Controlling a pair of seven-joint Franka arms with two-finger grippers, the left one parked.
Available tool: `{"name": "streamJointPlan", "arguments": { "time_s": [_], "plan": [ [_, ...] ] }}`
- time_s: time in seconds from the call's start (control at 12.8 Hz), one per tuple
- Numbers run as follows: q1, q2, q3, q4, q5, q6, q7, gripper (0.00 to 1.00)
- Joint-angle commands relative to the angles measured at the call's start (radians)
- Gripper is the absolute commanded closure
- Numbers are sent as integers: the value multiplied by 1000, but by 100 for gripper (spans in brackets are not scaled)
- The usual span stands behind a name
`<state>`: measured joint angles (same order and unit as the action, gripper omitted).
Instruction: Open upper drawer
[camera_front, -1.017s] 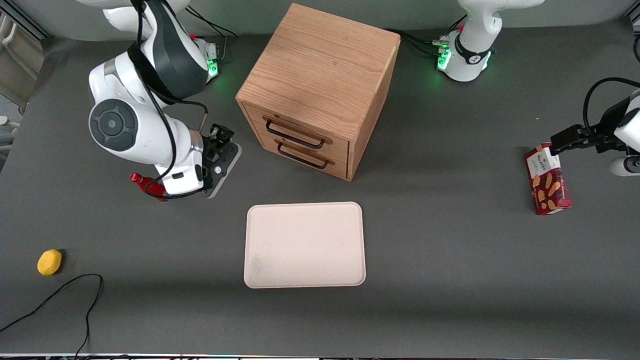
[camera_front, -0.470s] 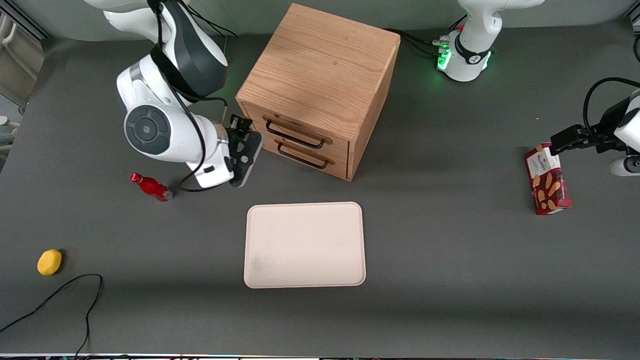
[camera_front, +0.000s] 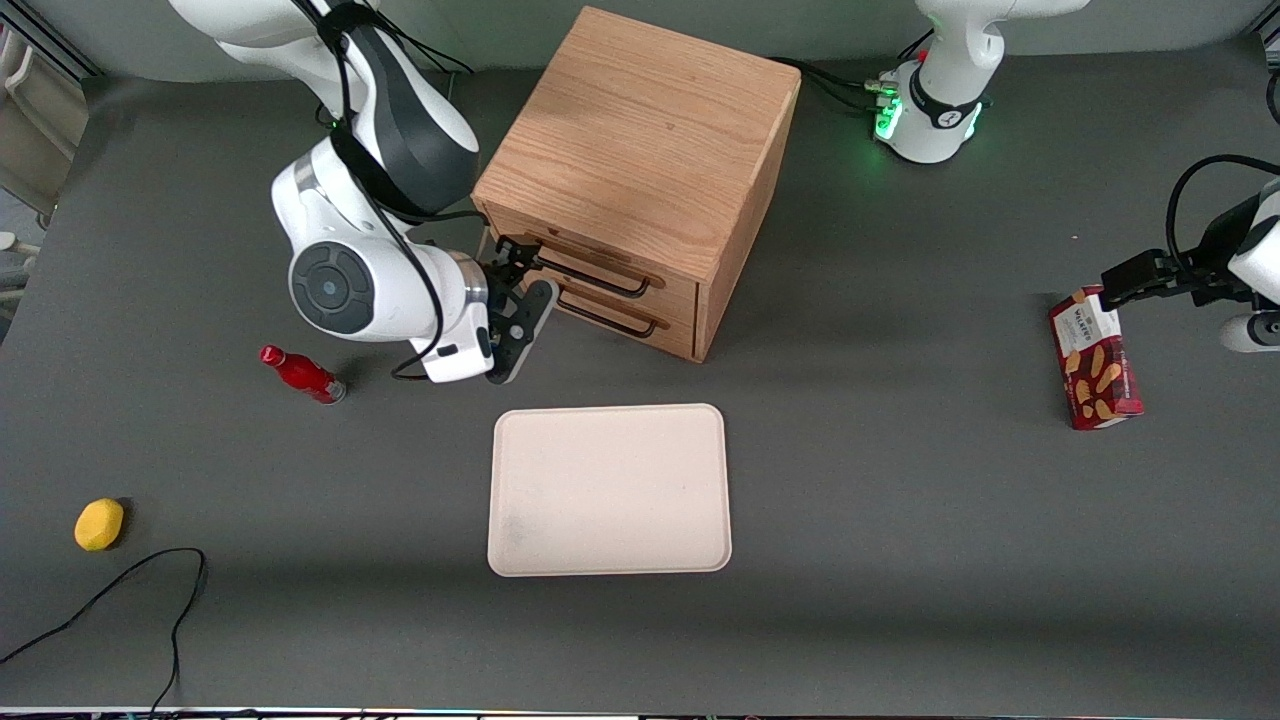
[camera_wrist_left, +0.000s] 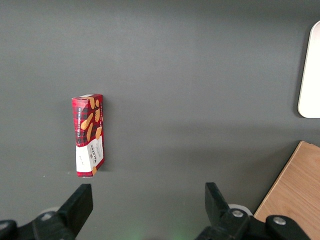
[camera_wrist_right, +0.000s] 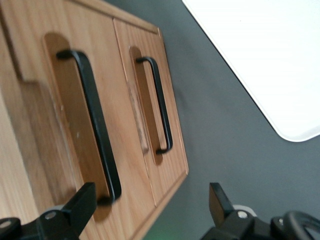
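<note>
Oak cabinet stands on the dark grey bench, turned at an angle, with its two drawer fronts facing the front camera and the working arm's end. The upper drawer is the topmost of the pair and sits closed, flush with the cabinet face; its long black wire handle runs across a shallow recess. Directly below it is the bottom drawer, also closed, with a matching black handle. The right arm's hand hovers just in front of the upper drawer, at the end of its handle nearer the working arm, close to the wood but not gripping anything. In the wrist view the hand shows its two black fingers set well apart, with the upper drawer's handle passing near one fingertip and the lower handle lying farther along the drawer face. A pale cream tray lies flat on the bench, nearer to the front camera than the cabinet. A small red bottle lies on its side toward the working arm's end, and a yellow lemon-like object rests nearer the camera, close to a loose black cable. A red biscuit box lies toward the parked arm's end.
</note>
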<state>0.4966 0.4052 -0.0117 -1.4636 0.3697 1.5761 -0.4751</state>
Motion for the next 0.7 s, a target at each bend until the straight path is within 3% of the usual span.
{"name": "streamJointPlan", "arguments": {
  "time_s": [0.0, 0.63],
  "plan": [
    [8, 30, 7, 37, 41, 24, 72, 0],
    [62, 61, 10, 32, 40, 68, 72, 0]
  ]
}}
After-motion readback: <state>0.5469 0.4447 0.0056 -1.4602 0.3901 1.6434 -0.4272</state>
